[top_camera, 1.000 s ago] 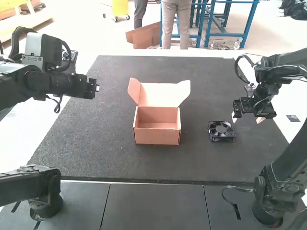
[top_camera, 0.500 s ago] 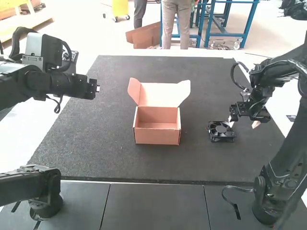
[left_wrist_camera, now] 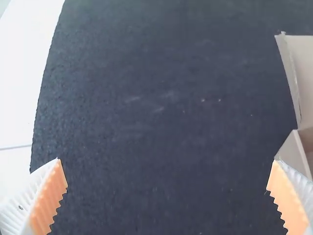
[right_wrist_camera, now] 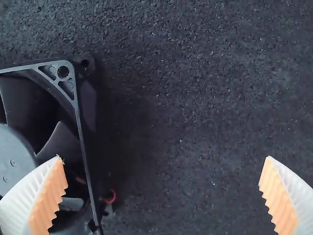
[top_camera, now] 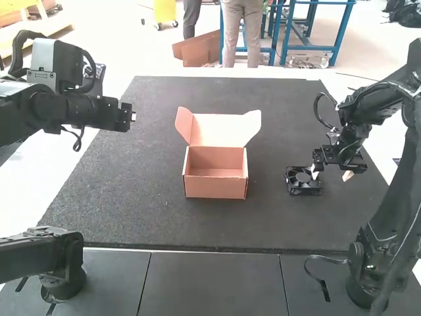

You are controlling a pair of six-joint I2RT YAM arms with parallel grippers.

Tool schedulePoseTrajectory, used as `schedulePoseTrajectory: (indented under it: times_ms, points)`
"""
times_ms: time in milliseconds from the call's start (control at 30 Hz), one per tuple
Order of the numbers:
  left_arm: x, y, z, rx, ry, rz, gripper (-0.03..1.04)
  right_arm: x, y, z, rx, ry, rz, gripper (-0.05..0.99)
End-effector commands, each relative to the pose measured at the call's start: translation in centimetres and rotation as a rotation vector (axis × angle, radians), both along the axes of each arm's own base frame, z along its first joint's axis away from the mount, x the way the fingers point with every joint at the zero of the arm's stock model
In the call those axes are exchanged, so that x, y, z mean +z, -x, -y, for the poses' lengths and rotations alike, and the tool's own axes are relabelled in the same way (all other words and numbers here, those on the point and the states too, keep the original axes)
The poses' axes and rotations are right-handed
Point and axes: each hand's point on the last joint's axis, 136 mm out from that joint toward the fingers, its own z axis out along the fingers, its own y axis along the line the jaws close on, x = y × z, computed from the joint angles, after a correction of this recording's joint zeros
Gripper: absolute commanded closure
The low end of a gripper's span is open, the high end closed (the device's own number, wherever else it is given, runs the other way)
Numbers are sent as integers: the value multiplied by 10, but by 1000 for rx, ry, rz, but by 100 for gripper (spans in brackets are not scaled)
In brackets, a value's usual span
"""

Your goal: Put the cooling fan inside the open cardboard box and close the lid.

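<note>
Box (top_camera: 216, 172): brown cardboard, open, upright near the middle of the black mat (top_camera: 131, 191); lid (top_camera: 223, 129) stands up from the far wall, side flaps splayed; inside looks bare as far as the high view shows.

Fan (top_camera: 304, 180): black, square frame, lies flat on the mat to the right of the box, near it but apart, not touching; from the right wrist its corner hole and blades show (right_wrist_camera: 29, 122), with a bit of red wire at its edge.

Right gripper (top_camera: 331, 172): low over the fan's right side, wide open, holding nothing; from the wrist (right_wrist_camera: 163, 159) one orange-padded finger (right_wrist_camera: 41, 196) sits above the fan's frame, the other over bare mat to the fan's right; whether a finger touches the fan, cannot tell.

Left gripper (top_camera: 130, 119): held above the far left part of the mat, well left of the box, pointing toward it; from the wrist (left_wrist_camera: 166, 162) spread wide, nothing between the pads; the box's left flap shows at the edge (left_wrist_camera: 296, 73).

Worktop (top_camera: 39, 164): pale surface beside the mat's left edge.
</note>
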Motion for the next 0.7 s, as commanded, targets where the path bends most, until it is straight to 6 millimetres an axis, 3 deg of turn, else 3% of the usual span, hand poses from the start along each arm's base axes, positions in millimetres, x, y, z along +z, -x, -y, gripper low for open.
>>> schedulePoseTrajectory:
  times_ms: [0, 167, 300, 367, 567, 667]
  points:
    - [13, -2, 3, -15, -5, 27, 4, 2, -11, 3, -5, -7, 20, 3]
    - [12, 0, 2, -13, -6, 21, 4, -5, -9, 3, -4, -8, 0, 4]
    - [12, 0, 1, -12, -6, 21, 4, -12, -6, 2, -2, -11, -21, 13]
    - [12, 1, 1, -12, -6, 20, 4, -14, -5, 2, -7, -14, -28, 25]
    - [12, 1, 1, -11, -5, 18, 4, -19, 3, -11, 3, -72, -50, 86]
    - [11, 1, 1, -9, -5, 16, 4, -21, 7, -15, 6, -91, -59, 95]
